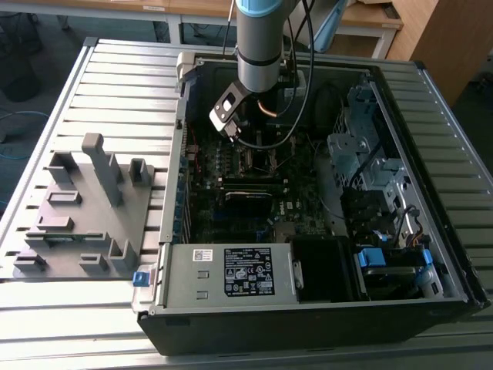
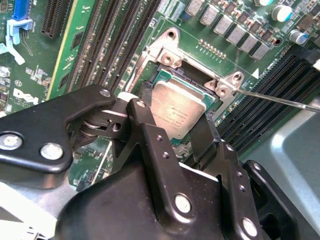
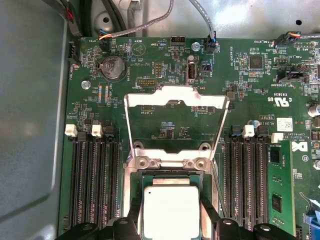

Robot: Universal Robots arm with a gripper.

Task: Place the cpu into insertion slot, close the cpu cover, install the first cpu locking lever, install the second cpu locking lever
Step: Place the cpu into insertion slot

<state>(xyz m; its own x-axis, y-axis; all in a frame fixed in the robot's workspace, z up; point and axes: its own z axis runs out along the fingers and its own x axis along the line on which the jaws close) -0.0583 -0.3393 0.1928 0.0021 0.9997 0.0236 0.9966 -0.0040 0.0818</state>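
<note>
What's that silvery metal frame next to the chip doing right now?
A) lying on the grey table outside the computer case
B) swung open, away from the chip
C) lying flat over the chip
B: in the first wrist view the cpu cover is hinged back, with green board showing through its window, and the cpu lies uncovered.

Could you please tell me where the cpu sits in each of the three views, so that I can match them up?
Exterior view: hidden under the gripper, inside the computer case.
Second wrist view: the cpu lies mid-picture, between the gripper's fingers.
First wrist view: the cpu lies between the same fingers, next to the hinge of the raised cpu cover.
Shared landmark: the gripper, shut on the cpu.
</note>
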